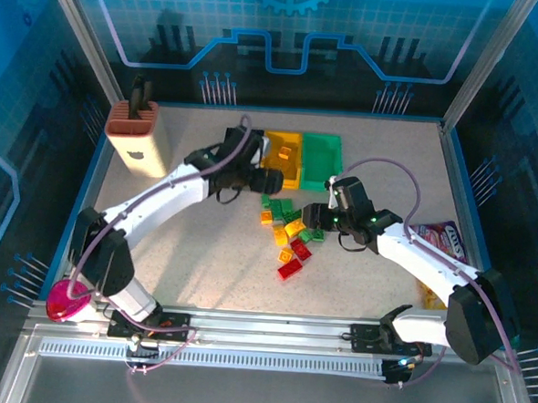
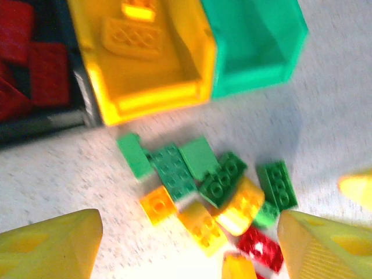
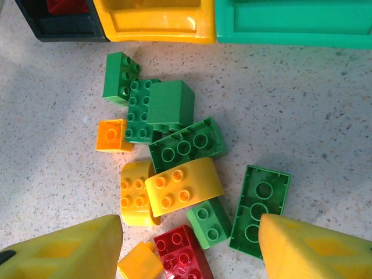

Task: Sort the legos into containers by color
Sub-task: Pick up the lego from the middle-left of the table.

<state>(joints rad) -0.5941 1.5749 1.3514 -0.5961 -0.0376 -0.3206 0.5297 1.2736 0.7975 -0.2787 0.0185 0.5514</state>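
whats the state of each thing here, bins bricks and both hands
black bin: upright, red bricks inside
yellow bin: upright, yellow bricks inside
green bin: upright, no bricks seen inside
lego pile: loose on the table in front of the bins, green, yellow, orange and red mixed, unsorted
left hand: open, holding nothing, above the pile near the bins
right hand: open, holding nothing, above the pile

**White arms, black joints, yellow fingers**

The left arm (image 1: 159,202) and right arm (image 1: 423,258) have glossy white shells, with black joints and black wrist housings. A thin lilac cable (image 1: 387,163) loops along each arm. Black base plates (image 1: 147,322) sit near the lower edge of the frame. In the wrist views, the fingers (image 2: 49,244) are blunt yellow wedges with shallow recessed pockets.
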